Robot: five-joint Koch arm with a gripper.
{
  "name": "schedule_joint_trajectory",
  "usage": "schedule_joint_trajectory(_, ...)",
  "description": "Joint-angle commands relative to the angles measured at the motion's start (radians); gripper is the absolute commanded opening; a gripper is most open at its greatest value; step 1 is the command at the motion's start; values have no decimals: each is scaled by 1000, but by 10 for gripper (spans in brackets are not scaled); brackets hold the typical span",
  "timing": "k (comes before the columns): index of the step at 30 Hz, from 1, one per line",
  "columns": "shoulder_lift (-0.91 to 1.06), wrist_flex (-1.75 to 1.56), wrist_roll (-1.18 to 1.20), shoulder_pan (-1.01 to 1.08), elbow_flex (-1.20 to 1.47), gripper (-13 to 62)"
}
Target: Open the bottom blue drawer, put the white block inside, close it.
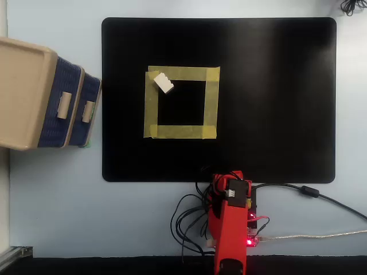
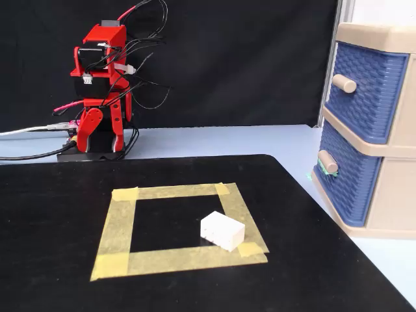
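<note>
Overhead view shows the white block [image 1: 163, 83] lying on the upper-left corner of the yellow tape square [image 1: 211, 103], on the black mat [image 1: 275, 86]. In the fixed view the block [image 2: 222, 230] sits at the square's near-right corner. The bottom blue drawer [image 2: 348, 182] is closed, in the beige cabinet [image 2: 390, 195] just off the mat, below the top blue drawer [image 2: 364, 91]. The red arm [image 2: 101, 91] stands folded at its base, well apart from the block; whether the gripper's fingers are apart cannot be told. Nothing lies between block and drawer.
</note>
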Motion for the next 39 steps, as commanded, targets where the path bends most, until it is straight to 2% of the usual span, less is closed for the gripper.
schedule_joint_trajectory(1,46,55,8,17,35,345)
schedule_joint_trajectory(12,48,71,6,12,20,342)
schedule_joint_trajectory(17,40,123,3,-57,-416,339)
schedule_joint_trajectory(21,-12,-8,-66,-330,-727,340)
schedule_joint_trajectory(23,-41,-160,-242,-508,-726,340)
schedule_joint_trajectory(25,-126,-328,-518,-707,-653,340)
schedule_joint_trajectory(29,-370,-769,-983,-988,-520,340)
schedule_joint_trajectory(31,-492,-1034,-1117,-1022,-479,339)
schedule_joint_trajectory(35,-594,-1540,-1302,-1086,-367,338)
schedule_joint_trajectory(39,-778,-2037,-1578,-1108,-302,339)
